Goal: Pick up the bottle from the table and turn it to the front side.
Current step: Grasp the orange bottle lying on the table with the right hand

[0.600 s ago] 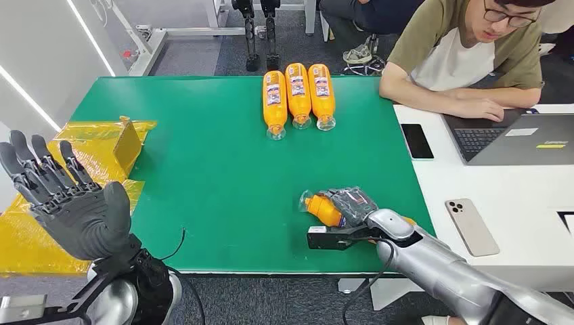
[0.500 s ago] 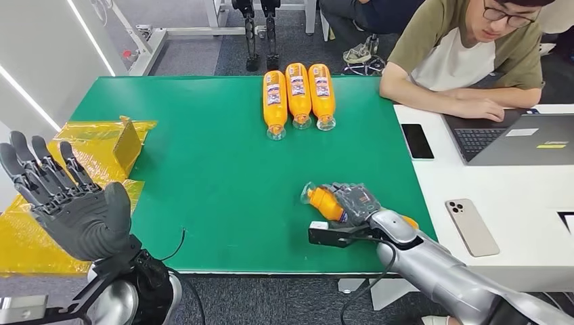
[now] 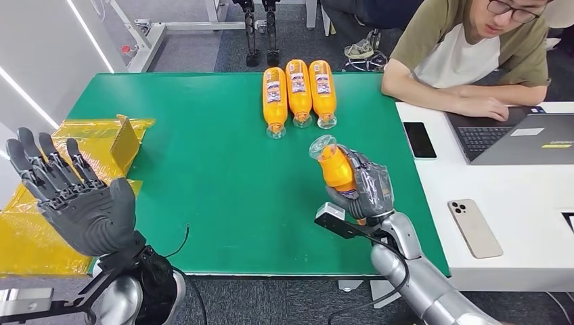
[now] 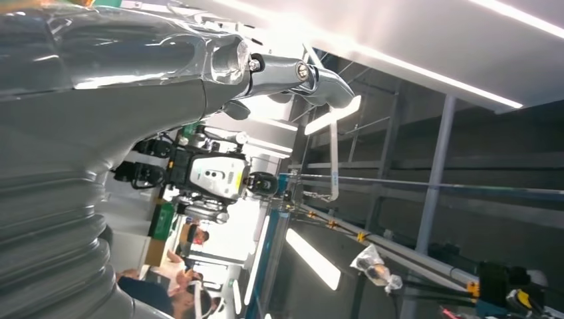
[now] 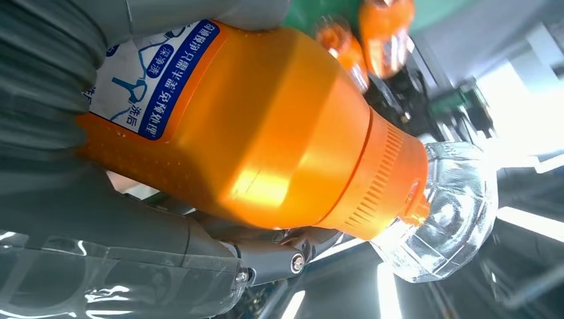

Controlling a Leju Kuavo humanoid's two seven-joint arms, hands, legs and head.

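Observation:
My right hand (image 3: 367,184) grips an orange bottle (image 3: 334,166) with a clear cap and holds it lifted above the green table (image 3: 216,169), cap end raised and pointing away from me. In the right wrist view the bottle (image 5: 266,126) shows close up, its white and blue label partly under my fingers (image 5: 60,86). My left hand (image 3: 74,203) is raised at the near left, off the table edge, fingers spread and holding nothing. Its grey cover (image 4: 86,100) shows in the left wrist view.
Three more orange bottles (image 3: 298,91) lie side by side at the table's far edge. Yellow packaging (image 3: 101,142) lies at the left. A person (image 3: 467,54) sits at a white desk on the right with a laptop (image 3: 521,135) and two phones (image 3: 418,139).
My right hand has lifted the bottle off the table and carried it straight up, tilting its cap end upward. The left hand has stayed raised.

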